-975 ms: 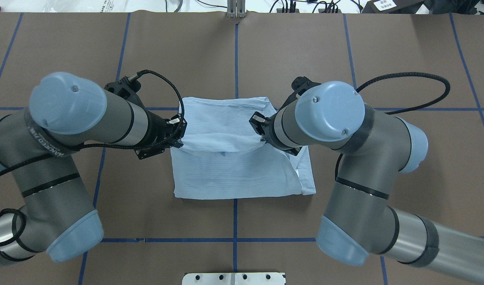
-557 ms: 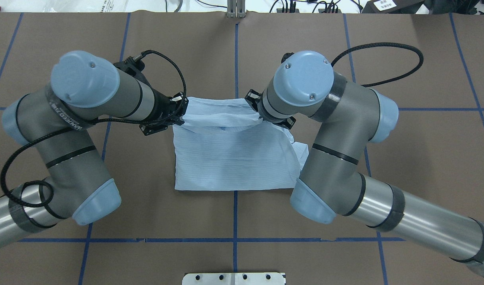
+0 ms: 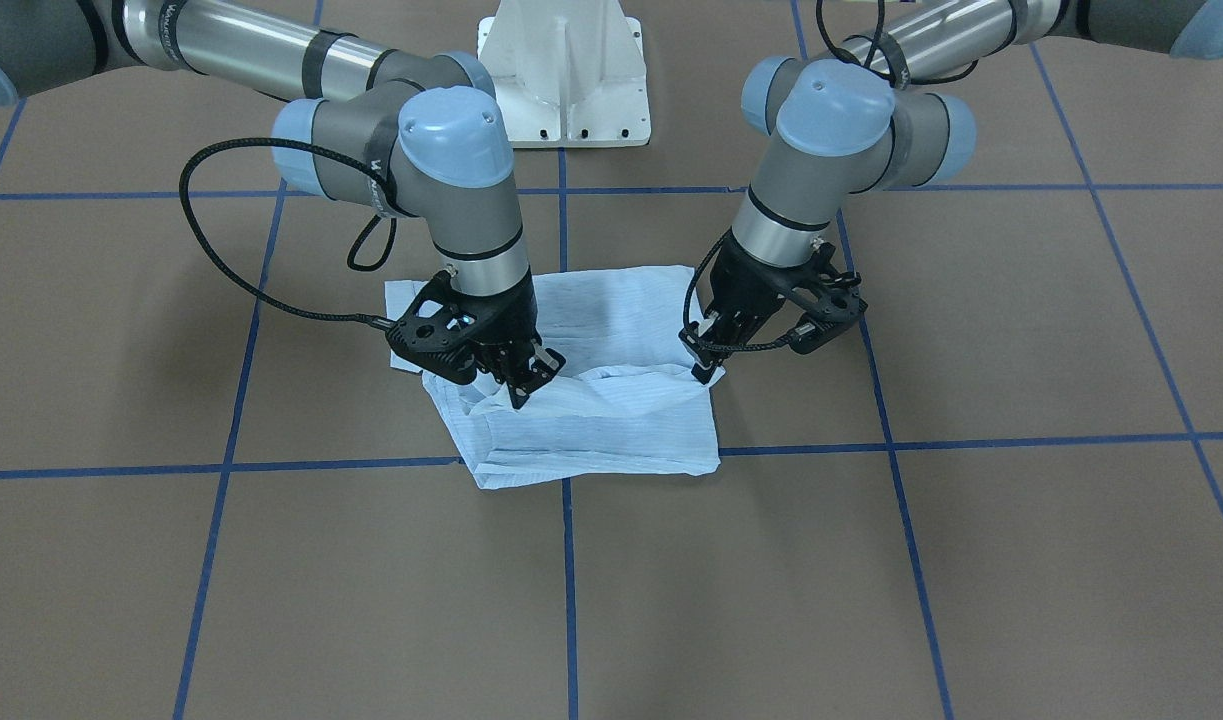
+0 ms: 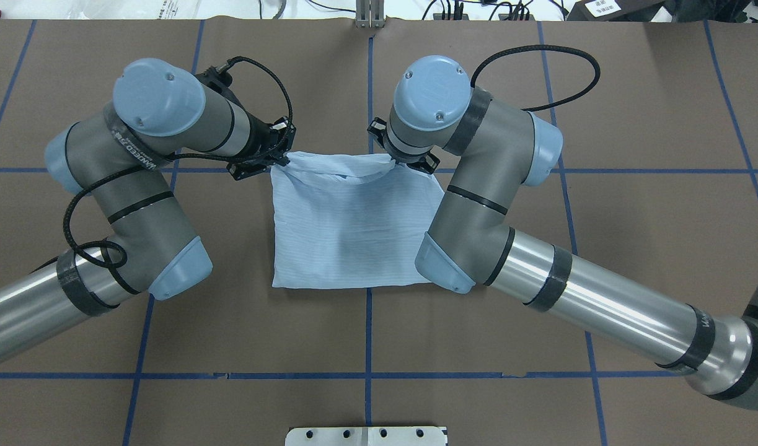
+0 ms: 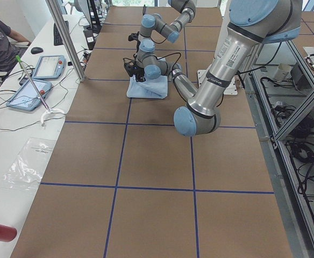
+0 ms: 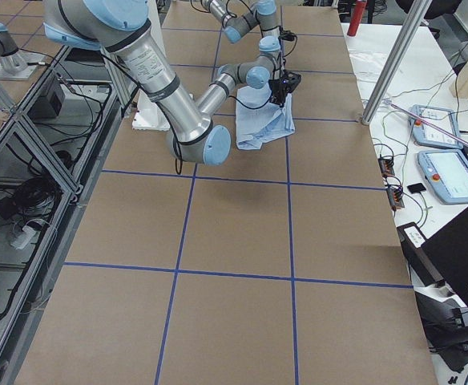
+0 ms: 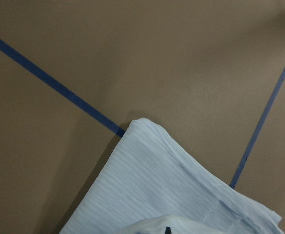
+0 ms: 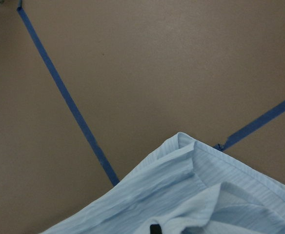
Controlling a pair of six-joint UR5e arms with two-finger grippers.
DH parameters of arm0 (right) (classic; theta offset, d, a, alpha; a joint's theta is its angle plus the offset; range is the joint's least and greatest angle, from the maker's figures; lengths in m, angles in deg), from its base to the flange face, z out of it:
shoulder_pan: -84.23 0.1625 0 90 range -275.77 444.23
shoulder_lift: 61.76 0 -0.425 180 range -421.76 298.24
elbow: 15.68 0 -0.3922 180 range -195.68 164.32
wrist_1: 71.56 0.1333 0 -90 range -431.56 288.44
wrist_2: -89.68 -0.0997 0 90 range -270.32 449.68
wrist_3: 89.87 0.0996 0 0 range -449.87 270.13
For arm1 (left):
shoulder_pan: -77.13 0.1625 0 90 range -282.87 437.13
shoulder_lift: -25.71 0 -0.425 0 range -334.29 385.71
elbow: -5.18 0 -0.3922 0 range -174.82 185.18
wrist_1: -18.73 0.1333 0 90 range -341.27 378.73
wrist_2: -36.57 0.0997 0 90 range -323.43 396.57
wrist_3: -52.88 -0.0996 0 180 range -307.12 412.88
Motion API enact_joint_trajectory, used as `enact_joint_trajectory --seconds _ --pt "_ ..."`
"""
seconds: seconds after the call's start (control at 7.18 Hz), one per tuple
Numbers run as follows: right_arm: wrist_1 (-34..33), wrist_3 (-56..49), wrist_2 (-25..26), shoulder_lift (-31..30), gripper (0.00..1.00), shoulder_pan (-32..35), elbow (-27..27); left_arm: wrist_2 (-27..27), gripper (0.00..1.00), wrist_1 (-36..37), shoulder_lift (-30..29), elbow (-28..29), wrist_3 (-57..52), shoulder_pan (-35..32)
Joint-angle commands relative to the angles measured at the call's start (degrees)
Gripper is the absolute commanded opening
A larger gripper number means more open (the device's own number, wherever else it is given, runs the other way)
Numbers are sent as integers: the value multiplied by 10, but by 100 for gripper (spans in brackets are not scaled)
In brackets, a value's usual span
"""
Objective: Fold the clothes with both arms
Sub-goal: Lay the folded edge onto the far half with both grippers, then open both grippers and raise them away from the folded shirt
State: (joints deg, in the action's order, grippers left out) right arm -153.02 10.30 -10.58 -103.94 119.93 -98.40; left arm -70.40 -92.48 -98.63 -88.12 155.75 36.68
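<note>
Change: both tools have carried the lifted edge of the shirt (image 4: 354, 235) away from the robot, from above the middle of the garment to its far edge. The near hem has slid a little the same way. The loose cloth that stuck out on the right side is now hidden by the right arm (image 4: 478, 186).
Left tool (image 4: 282, 160): closed, pinching the far left corner of the raised fold. In the front-facing view its fingertips (image 3: 706, 372) meet the cloth at the edge of the upper layer.
Right tool (image 4: 396, 162): closed, pinching the far right corner of the same fold. From the front its fingers (image 3: 519, 390) press into bunched cloth.
Wrist views: each shows one dark fingertip at the bottom edge, sunk in pale blue fabric (image 7: 157, 195) (image 8: 181, 195), with bare tabletop beyond.
Fold: the held edge sags in a shallow ridge between the two tools, raised well above the layer beneath.
Shirt: a roughly square light blue stack lying flat on the tabletop (image 4: 633, 260), centred on the middle line of the blue tape lines (image 4: 367, 334). Its far edge lies along a crossing line.
Left arm (image 4: 137, 186): bent at the elbow, wrist pointing inward at the shirt.
Right arm: bent likewise, its elbow covering the shirt's near right corner from above.
White pedestal base (image 3: 563, 75): well behind the shirt.
</note>
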Motion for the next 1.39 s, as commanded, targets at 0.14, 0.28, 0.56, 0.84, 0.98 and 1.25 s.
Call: enact_joint_trajectory --seconds 0.14,0.28,0.56,0.84,0.98,1.25 --pt "28 -3 -5 33 0 2 75 0 0 -29 -5 31 -3 -5" --pt "33 -2 -10 33 0 4 82 0 0 -29 -5 32 -3 -5" --pt "35 -4 -20 33 99 12 93 2 95 -29 -4 34 -2 -4" --pt "35 -24 -68 33 100 40 94 3 100 -27 -2 34 -1 -5" --pt "35 -27 -80 33 100 49 94 3 100 -25 0 35 -3 -6" --pt "35 -49 -80 33 100 48 90 3 100 -24 1 34 -14 -15"
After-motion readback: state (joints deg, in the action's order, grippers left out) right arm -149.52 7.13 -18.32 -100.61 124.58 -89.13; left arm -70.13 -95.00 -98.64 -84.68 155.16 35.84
